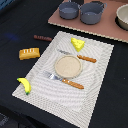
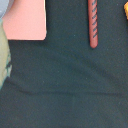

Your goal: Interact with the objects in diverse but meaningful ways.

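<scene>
Layout: the counter (image 1: 15,20) is covered in dark cloth, and a striped placemat (image 1: 100,75) lies on it like a place setting, which I take to be why things sit where they do.
Plate: a tan plate (image 1: 68,66) sits mid-mat, with the fork (image 1: 66,81) on the side nearer the camera and the knife (image 1: 80,56) on the far side, both just beside it.
Cheese wedge: the yellow cheese wedge (image 1: 77,44) rests on the mat's far edge, near the knife, an easy candidate to go onto the plate.
Bun: the orange-brown bun (image 1: 29,53) lies off the mat on the cloth, toward the exterior view's left.
Banana: the banana (image 1: 25,85) lies at the mat's near corner on the exterior view's left, partly over its edge.
Sausage: the reddish-brown sausage (image 1: 42,37) lies on the cloth beyond the mat; in my wrist view the sausage (image 2: 93,22) runs lengthwise beside a corner of the pink board (image 2: 25,20).
Pots: two grey pots (image 1: 80,11) stand on that pink board, well apart from the foods.
Arm pose: I judge my wrist looks straight down at the cloth near the sausage; my arm is not in the exterior view.
Gripper: neither view shows it, so I cannot tell how wide it is or whether it holds anything.
</scene>
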Robot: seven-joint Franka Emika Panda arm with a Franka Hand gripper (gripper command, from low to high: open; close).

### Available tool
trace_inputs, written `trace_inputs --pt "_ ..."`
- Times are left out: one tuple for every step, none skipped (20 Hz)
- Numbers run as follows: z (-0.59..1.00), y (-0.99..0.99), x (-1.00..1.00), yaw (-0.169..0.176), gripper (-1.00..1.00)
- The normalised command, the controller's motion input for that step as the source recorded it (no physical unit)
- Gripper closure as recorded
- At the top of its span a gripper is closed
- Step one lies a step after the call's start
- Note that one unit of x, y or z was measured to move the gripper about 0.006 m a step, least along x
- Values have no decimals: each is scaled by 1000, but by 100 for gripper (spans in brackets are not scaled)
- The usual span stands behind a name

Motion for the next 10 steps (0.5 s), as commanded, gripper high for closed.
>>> trace_inputs --pt "-406 -517 0 3 -100" --pt "-431 -517 0 4 -100" --pt "-454 -526 0 2 -100" --pt "-477 -489 -3 4 -100" --pt "-460 -457 -6 11 -100" --pt "-480 -429 -57 14 -100" --pt "-486 -414 -120 15 -100" --pt "-506 -374 -137 26 -100" --pt "-500 -320 -151 30 -100" --pt "-523 -246 -131 35 -100"
